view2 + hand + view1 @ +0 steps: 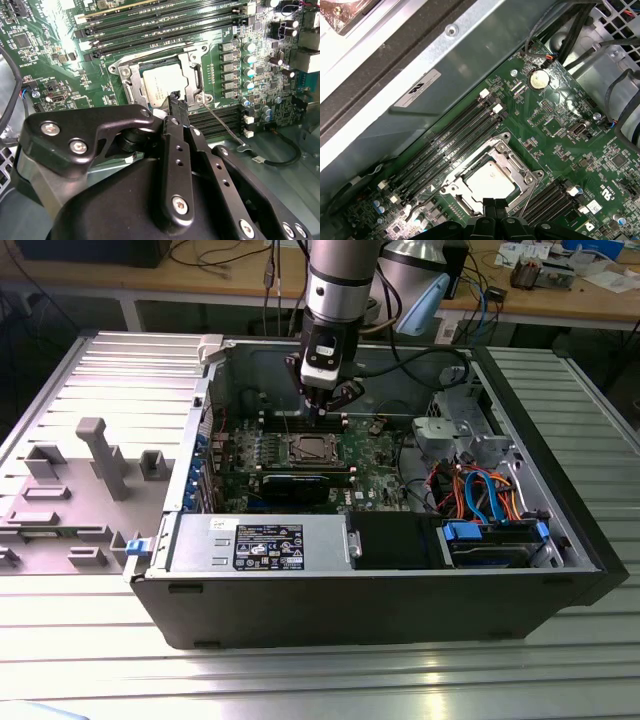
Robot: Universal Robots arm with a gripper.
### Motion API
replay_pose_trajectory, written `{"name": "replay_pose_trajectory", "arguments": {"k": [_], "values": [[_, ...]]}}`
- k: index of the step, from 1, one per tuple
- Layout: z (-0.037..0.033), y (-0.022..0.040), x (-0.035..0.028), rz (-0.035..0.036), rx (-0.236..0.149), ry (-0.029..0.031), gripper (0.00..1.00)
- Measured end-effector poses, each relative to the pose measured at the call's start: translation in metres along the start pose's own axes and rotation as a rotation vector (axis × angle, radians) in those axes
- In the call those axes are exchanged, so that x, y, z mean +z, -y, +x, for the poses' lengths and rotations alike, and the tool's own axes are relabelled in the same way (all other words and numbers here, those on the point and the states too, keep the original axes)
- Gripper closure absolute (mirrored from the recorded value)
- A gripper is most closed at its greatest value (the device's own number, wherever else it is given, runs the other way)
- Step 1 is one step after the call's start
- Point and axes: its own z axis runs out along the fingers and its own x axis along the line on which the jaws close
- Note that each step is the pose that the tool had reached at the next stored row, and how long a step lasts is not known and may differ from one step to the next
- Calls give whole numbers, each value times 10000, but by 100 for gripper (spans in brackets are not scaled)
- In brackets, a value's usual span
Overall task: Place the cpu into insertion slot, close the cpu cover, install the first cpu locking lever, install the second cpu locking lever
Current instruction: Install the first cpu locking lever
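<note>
The cpu [162, 82] lies flat in the insertion slot [120, 70], its pale metal top showing through the window of the cpu cover [192, 70], which is folded down over it. In the first wrist view the cpu [487, 180] sits inside the silvery cover [517, 167]. A thin wire locking lever [225, 127] sticks out from the socket's corner, and a second lever [422, 205] runs along the other side. My gripper [175, 97] hangs just above the socket's edge, fingers shut with nothing seen between them. In the exterior view the gripper [325, 405] is over the socket [305, 450].
Long black memory slots [165, 22] flank the socket on both sides. The open computer case [380, 590] holds a power supply [265, 545], a drive cage with coloured cables [480, 490] and a metal back wall [470, 65]. Grey fixtures [100, 455] stand at the exterior view's left.
</note>
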Motion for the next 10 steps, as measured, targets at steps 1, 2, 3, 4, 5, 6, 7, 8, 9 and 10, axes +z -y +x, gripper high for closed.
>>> {"name": "replay_pose_trajectory", "arguments": {"k": [1,2,3,4,5,6,7,8,9,10], "values": [[0,0,0,0,-12,0,89],[0,0,0,1,-22,1,89],[0,0,0,1,-29,1,89],[0,0,0,1,-34,2,89],[0,0,0,1,-48,2,89],[0,0,0,1,-58,3,89],[0,0,0,2,-64,3,89],[0,0,0,2,-69,4,89],[0,0,0,3,-76,4,89],[0,0,0,3,-82,4,89]]}}
